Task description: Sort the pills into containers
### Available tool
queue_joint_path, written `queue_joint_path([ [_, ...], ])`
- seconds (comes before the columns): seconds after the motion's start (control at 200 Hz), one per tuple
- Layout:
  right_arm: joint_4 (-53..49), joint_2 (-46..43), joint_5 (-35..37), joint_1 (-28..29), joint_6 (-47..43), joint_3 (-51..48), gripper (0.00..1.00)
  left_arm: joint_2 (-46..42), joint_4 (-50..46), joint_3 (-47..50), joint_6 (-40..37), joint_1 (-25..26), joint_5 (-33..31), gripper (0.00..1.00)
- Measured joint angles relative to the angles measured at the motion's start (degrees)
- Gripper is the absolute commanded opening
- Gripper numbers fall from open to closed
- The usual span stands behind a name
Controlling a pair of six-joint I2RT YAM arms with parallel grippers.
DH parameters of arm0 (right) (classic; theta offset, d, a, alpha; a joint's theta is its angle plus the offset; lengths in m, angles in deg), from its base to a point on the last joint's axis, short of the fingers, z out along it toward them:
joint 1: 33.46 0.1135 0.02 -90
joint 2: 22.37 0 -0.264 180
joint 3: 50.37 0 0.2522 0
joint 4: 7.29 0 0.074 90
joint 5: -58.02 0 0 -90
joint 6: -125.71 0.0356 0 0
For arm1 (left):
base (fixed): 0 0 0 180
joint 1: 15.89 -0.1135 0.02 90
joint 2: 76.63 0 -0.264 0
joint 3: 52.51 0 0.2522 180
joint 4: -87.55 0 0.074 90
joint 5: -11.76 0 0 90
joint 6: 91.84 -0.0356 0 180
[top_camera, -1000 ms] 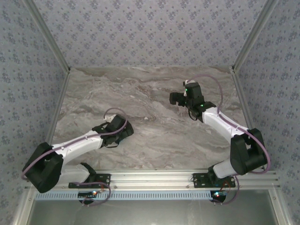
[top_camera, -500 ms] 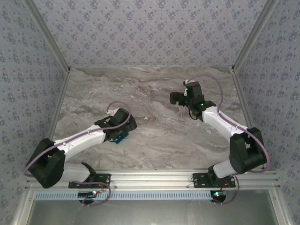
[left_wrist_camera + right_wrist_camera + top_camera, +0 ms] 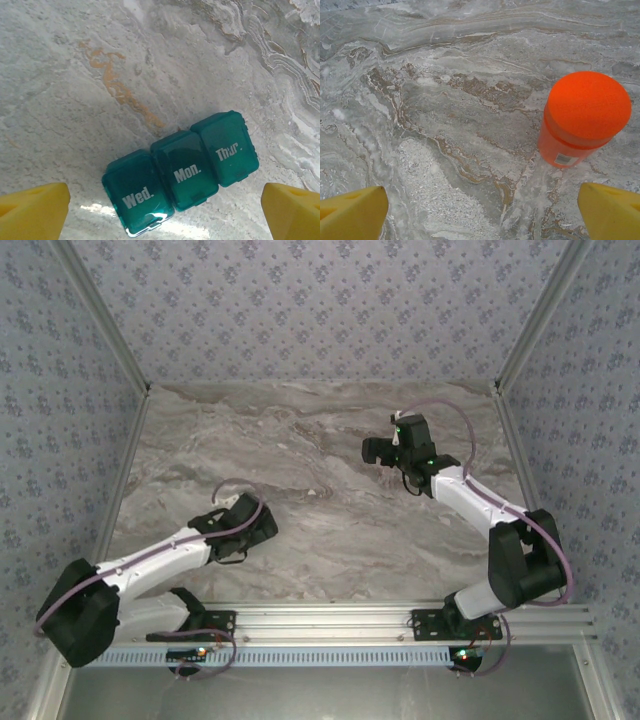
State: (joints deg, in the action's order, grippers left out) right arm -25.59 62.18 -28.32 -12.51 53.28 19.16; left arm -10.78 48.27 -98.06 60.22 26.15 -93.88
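The left end effector (image 3: 162, 212) hung released over the teal pill box (image 3: 182, 172) lying closed on the marble desk (image 3: 75, 100), while the right end effector (image 3: 480, 215), also released, hovered near the upright orange bottle (image 3: 585, 117).

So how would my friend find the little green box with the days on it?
Start at the grey marble table and go to the left hand; the box lies flat just below it. It is three dark green lidded squares joined in a row, with Wed., Mon. and Thur. in white, unlike the round orange bottle standing by the right hand.
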Motion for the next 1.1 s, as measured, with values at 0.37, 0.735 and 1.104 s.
queue_joint_path([
  [0.37, 0.0, 0.0, -0.02, 0.0, 0.0, 0.04, 0.99, 5.57, 5.18, -0.85, 0.13, 1.16, 0.85, 0.98],
  [0.735, -0.42, -0.02, -0.04, -0.11, 0.0, 0.7, 0.99, 12.59, 9.75, -6.03, -1.42, 1.16, 1.03, 0.98],
  [1.104, -0.42, -0.04, -0.02, -0.11, 0.0, 0.7, 0.99, 23.47, 14.34, -15.67, -4.61, 1.16, 3.04, 0.98],
])
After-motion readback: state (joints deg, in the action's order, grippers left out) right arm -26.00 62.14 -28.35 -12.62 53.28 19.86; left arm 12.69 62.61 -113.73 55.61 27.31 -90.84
